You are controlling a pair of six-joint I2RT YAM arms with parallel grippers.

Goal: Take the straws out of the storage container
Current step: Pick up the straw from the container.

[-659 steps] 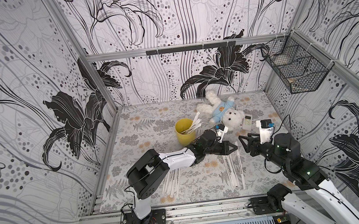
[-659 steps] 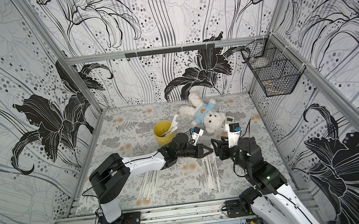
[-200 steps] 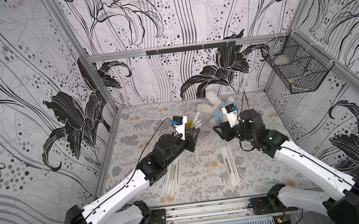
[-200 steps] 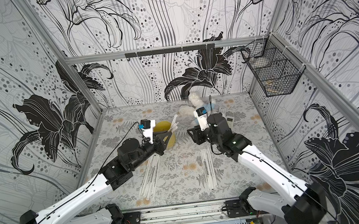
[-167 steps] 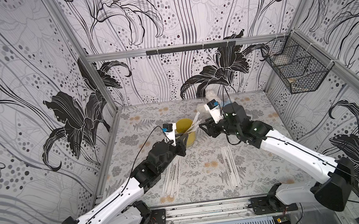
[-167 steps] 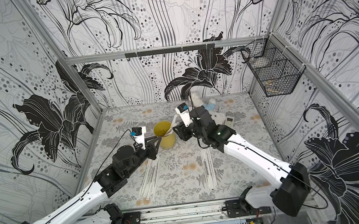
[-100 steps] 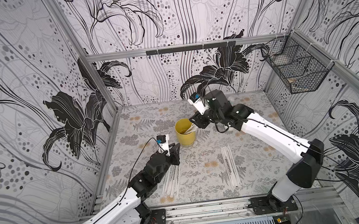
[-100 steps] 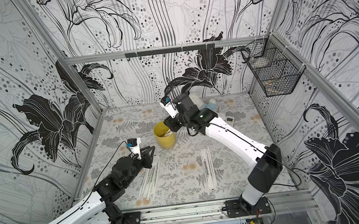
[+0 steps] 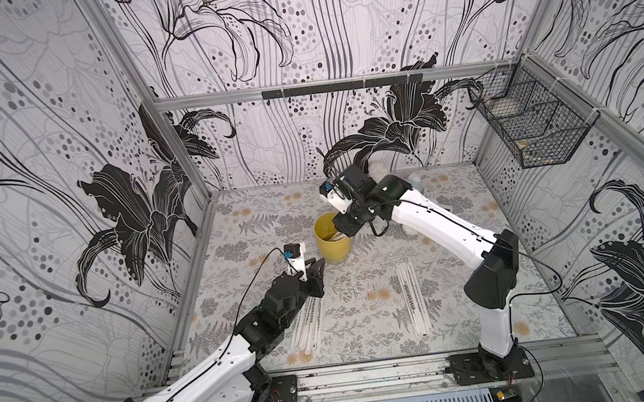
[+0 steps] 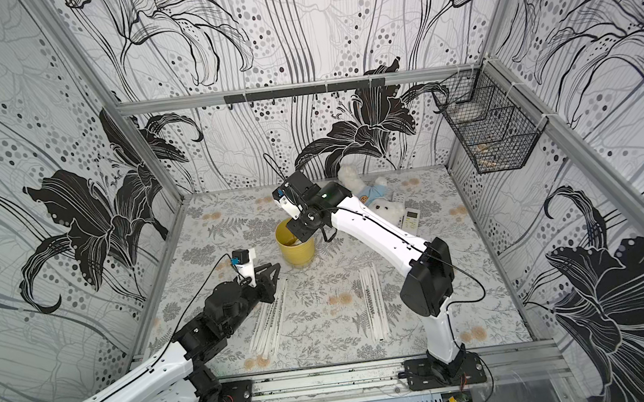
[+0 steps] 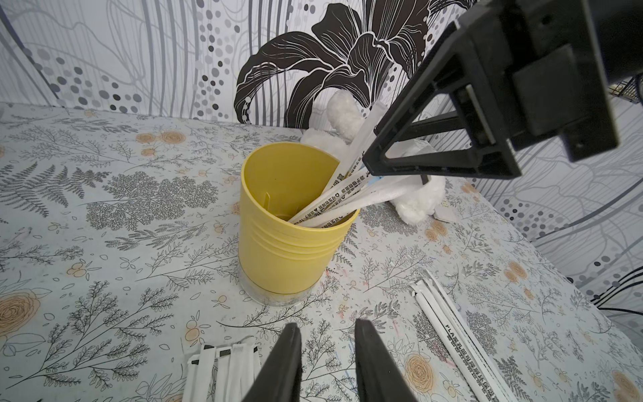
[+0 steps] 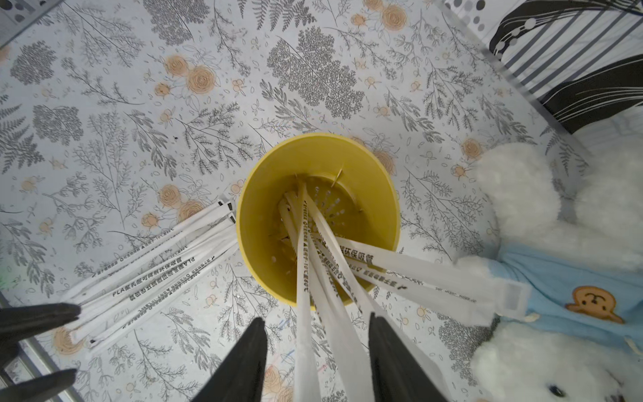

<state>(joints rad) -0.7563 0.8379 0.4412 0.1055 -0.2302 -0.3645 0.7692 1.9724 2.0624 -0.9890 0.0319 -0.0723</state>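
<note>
The storage container (image 9: 333,246) (image 10: 296,250), a mustard-yellow cup, stands upright mid-table. Several straws (image 11: 348,195) (image 12: 303,271) lean out of it toward the right. My right gripper (image 9: 338,231) (image 10: 300,233) (image 12: 316,320) hangs over the cup's right rim, open, with two of those straws passing between its fingers (image 11: 417,168). My left gripper (image 9: 315,262) (image 10: 273,266) (image 11: 327,325) is raised in front of the cup, open and empty, a short gap from it. More straws lie flat in a left pile (image 9: 308,323) (image 10: 270,319) and a right pile (image 9: 413,294) (image 10: 375,303).
A white teddy in a blue shirt (image 10: 378,204) (image 12: 556,243) lies just behind and right of the cup, with a small white remote (image 10: 411,216) beside it. A black wire basket (image 9: 530,120) hangs on the right wall. Metal frame rails edge the table.
My right gripper has swung left from beside the teddy to over the cup, straws now between its fingers. My left gripper has moved left, from right of the cup to in front of it.
</note>
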